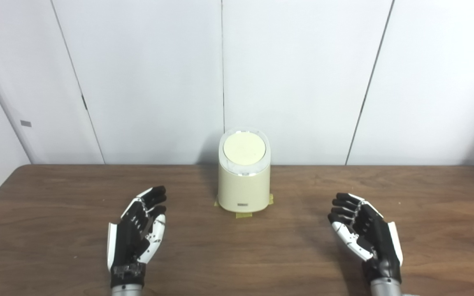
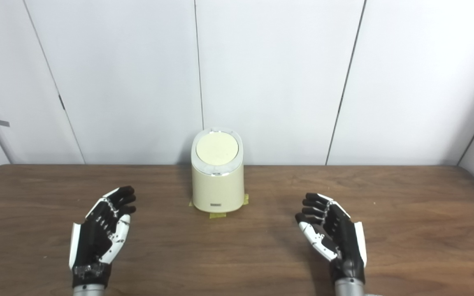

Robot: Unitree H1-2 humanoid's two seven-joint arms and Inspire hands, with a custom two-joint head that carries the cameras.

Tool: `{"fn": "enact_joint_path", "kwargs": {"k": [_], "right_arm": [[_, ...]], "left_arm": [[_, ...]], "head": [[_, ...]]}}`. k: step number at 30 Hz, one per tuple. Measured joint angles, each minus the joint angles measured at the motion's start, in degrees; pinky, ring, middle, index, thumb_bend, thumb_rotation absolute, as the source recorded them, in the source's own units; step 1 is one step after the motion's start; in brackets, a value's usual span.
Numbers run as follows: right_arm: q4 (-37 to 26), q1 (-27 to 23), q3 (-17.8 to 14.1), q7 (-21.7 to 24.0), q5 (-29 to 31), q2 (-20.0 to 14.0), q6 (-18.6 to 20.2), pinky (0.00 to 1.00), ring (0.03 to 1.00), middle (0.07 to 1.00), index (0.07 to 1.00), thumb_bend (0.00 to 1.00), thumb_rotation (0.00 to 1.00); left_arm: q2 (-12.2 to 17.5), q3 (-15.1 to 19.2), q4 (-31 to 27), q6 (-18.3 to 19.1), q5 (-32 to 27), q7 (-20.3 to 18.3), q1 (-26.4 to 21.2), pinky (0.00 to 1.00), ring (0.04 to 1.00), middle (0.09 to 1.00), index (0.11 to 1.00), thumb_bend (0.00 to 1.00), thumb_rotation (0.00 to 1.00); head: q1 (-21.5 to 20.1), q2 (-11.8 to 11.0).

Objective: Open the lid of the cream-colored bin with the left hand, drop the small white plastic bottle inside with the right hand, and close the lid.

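A cream-colored bin (image 1: 243,185) stands upright at the far middle of the brown table (image 1: 237,255), on yellow tape marks. Its round lid (image 1: 244,149) is closed and tilts toward me. My left hand (image 1: 138,230) is open and empty, palm turned inward, to the front left of the bin and apart from it. My right hand (image 1: 364,232) is open and empty, palm turned inward, to the front right of the bin. No small white bottle shows in either view.
A white panelled wall (image 1: 237,74) rises right behind the table's far edge and the bin. Bare wood lies between the two hands and in front of the bin.
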Motion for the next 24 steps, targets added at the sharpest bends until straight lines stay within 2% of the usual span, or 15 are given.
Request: {"fn": "enact_joint_path", "kwargs": {"k": [3,7,13,20,24], "right_arm": [[-0.91,0.92,-0.04,0.09,-0.09,-0.24,0.56,0.59,0.660,0.677,0.677,0.25,0.21],[-0.91,1.02,-0.09,-0.17,-1.55,-0.74,0.49,0.58,0.644,0.664,0.668,0.26,0.23],[-0.65,1.00,-0.07,-0.76,-2.72,-0.71,0.36,0.57,0.640,0.660,0.658,0.26,0.19],[-0.22,0.84,-0.01,-1.36,-3.47,-0.69,0.30,0.55,0.638,0.662,0.656,0.26,0.21],[-0.30,0.85,0.12,-1.35,-3.81,-0.68,0.32,0.55,0.632,0.657,0.653,0.26,0.19]], "left_arm": [[-0.01,0.01,-0.23,0.14,0.19,-0.01,0.34,0.70,0.761,0.767,0.744,0.18,0.21],[-0.01,0.20,-0.26,0.21,0.19,0.05,0.37,0.68,0.756,0.764,0.747,0.19,0.30],[-0.11,0.41,-0.81,1.80,-0.04,0.04,0.77,0.68,0.750,0.758,0.742,0.18,0.28],[-0.07,-0.55,-0.86,1.55,4.37,0.44,0.65,0.64,0.735,0.757,0.741,0.17,0.29],[-0.08,-0.78,-1.50,1.57,5.76,0.69,0.74,0.64,0.739,0.760,0.741,0.18,0.31]], "head": [[-0.09,0.26],[0.00,0.62],[-0.53,0.70],[-0.26,0.09],[-0.35,0.70]]}}
